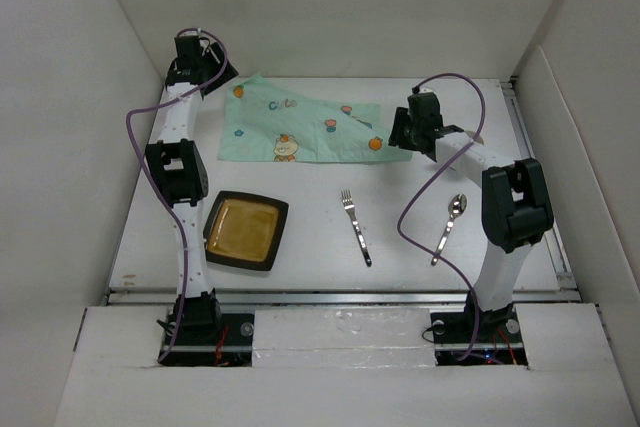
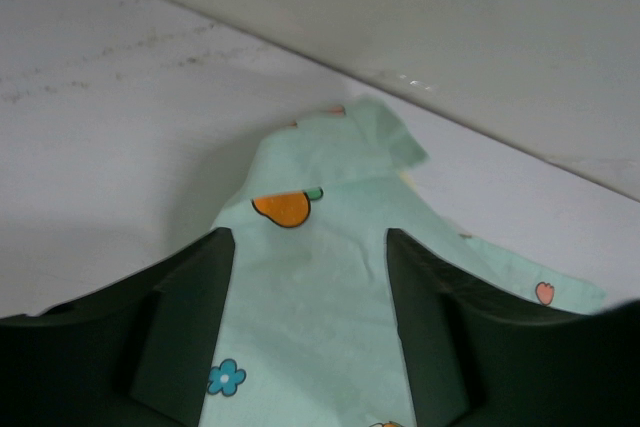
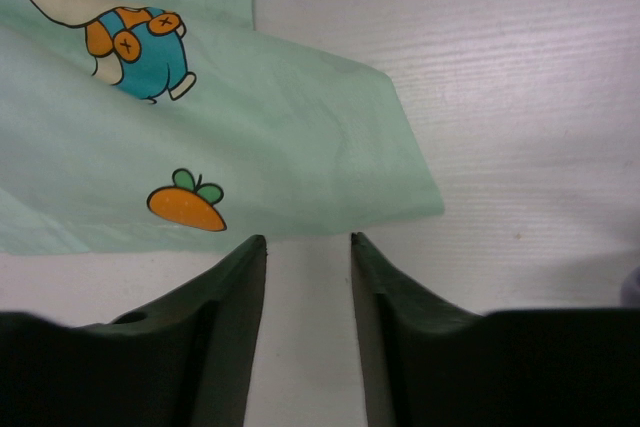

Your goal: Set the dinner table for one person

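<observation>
Watching: both arms reached out to the far half of the desk point(image 1: 320, 277), one at each end of the mint-green placemat point(image 1: 300, 132).
Left claw point(image 2: 308, 247): on my wrist feed the fingers stand apart with the cloth lying between them, a raised fold just ahead; I read it as open, not pinching yet.
Right claw point(image 3: 308, 247): fingers parted over bare white surface, right at the placemat's near edge by the carrot print, nothing between them.
Placemat: crumpled and skewed, its left corner bunched up near the back wall, not lying flat.
Plate point(image 1: 245, 230): dark-rimmed square with an amber centre, sitting near the left arm, well apart from the cloth.
Fork point(image 1: 356, 226): lying mid-desk, tines pointing away from me.
Spoon point(image 1: 449, 228): lying right of the fork, beside the right arm, bowl toward the far side.
</observation>
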`<state>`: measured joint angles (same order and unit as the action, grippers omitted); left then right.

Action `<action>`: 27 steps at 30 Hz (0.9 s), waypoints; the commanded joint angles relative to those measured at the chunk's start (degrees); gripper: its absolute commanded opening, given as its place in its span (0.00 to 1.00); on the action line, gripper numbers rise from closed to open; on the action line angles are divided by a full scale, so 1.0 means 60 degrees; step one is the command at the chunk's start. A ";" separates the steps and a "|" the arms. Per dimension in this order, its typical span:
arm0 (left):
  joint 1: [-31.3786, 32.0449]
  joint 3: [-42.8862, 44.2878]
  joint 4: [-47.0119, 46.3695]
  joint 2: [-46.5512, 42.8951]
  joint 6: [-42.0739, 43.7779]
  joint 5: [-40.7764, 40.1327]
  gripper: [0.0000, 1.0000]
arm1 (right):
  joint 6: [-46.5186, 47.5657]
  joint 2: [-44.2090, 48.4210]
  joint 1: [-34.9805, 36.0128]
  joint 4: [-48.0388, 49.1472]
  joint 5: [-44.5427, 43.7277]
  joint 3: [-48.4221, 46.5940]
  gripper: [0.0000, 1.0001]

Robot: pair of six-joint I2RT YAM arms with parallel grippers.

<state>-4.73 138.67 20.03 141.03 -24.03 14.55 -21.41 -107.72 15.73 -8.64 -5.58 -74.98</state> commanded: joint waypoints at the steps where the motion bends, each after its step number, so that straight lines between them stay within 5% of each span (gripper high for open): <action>1: -0.0076 0.0413 -0.0526 -0.0200 0.0021 -0.0198 0.62 | 0.0096 0.0492 0.0221 0.0240 -0.0138 -0.0789 0.52; 5: -0.0076 -0.0389 -0.0497 -0.0915 0.0094 -0.0797 0.68 | 0.0141 0.1267 0.0455 0.0429 -0.0344 -0.0133 0.61; 7: -0.0076 -0.2050 -0.0903 -0.2066 0.0007 -0.1337 0.60 | 0.0067 0.1838 0.0543 0.0852 -0.0387 0.0687 0.60; 8: -0.0076 -0.2831 -0.1197 -0.2553 -0.0182 -0.1558 0.55 | 0.0009 0.2435 0.0645 0.0985 -0.0388 0.0966 0.55; 9: -0.0076 -0.3723 -0.1533 -0.3109 -0.0271 -0.1763 0.48 | -0.0020 0.2774 0.0646 0.1146 -0.0388 0.1273 0.37; 10: -0.0076 -0.5327 -0.2160 -0.4115 -0.0301 -0.2316 0.24 | -0.0021 0.3082 0.0733 0.1351 -0.0330 0.1885 0.22; 11: 0.0069 -0.5952 -0.2312 -0.4531 -0.0374 -0.2742 0.12 | -0.0035 0.3680 0.0835 0.1730 -0.0257 0.2152 0.08; 13: 0.0217 -0.7313 -0.2227 -0.5424 -0.0433 -0.3431 0.00 | -0.0021 0.4240 0.1112 0.2083 -0.0081 0.2897 0.00; 17: 0.0320 -0.7965 -0.0764 -0.5707 -0.0945 -0.3276 0.00 | -0.0065 0.5354 0.1684 0.2436 -0.0036 0.3793 0.00; 19: 0.0320 -0.8692 -0.0541 -0.5911 -0.1005 -0.3244 0.20 | -0.0050 0.5852 0.1787 0.2393 -0.0036 0.3985 0.06; 21: 0.0320 -0.9383 -0.0730 -0.6116 -0.1019 -0.3230 0.28 | 0.0082 0.6291 0.1788 0.2437 -0.0036 0.4395 0.14; 25: 0.0233 -1.0922 -0.1053 -0.6206 -0.1209 -0.3142 0.30 | 0.0096 0.7415 0.1788 0.2508 0.0270 0.5213 0.35; 27: 0.0232 -1.1011 -0.1082 -0.6060 -0.1282 -0.3200 0.30 | 0.0125 0.7682 0.1788 0.2728 0.0518 0.5508 0.36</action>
<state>-2.81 73.93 14.15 105.14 -30.20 -3.68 -21.58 -66.19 26.28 2.96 -4.84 -44.29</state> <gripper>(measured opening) 0.296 0.354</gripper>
